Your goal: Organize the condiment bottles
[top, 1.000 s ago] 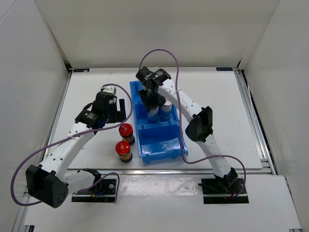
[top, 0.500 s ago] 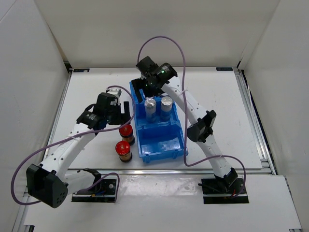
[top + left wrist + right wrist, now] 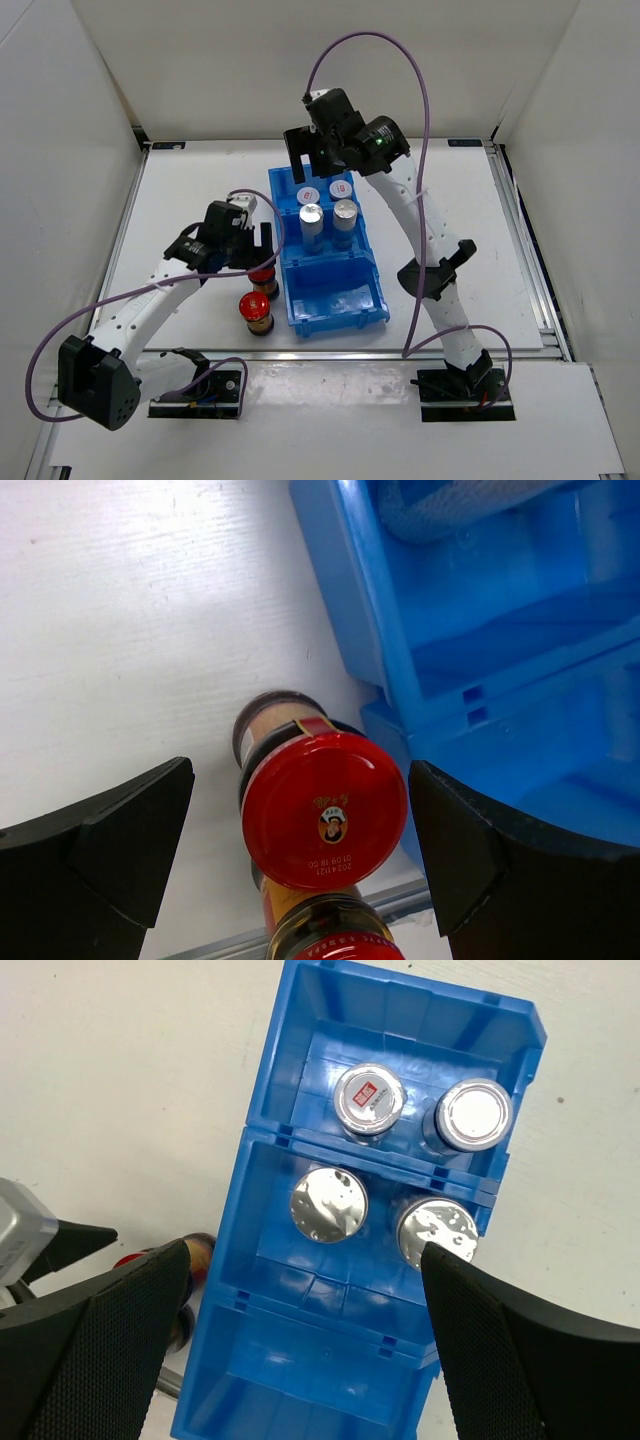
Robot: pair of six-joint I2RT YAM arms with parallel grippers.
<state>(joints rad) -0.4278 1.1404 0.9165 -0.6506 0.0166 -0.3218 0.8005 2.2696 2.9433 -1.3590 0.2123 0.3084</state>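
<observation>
Spanning a white-walled cell, the white table (image 3: pixel 200 170) holds a blue bin (image 3: pixel 335 318); both arms' jaws gape wide, empty.

Left arm (image 3: pixel 150 295): reaching forward and inward, staying low; left hand (image 3: pixel 300 850) pointing down, fingers (image 3: pixel 120 845) standing wide apart, gripping nothing.
Right arm (image 3: pixel 415 215): stretching far forward, arching high; right hand (image 3: pixel 300 1340) hanging aloft, facing down, fingers (image 3: pixel 90 1350) gaping wide, holding nothing.

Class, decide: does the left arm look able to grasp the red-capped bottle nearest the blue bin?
Probably yes: the left gripper hangs open above the red-capped bottle, fingers either side, nothing between them.
</observation>
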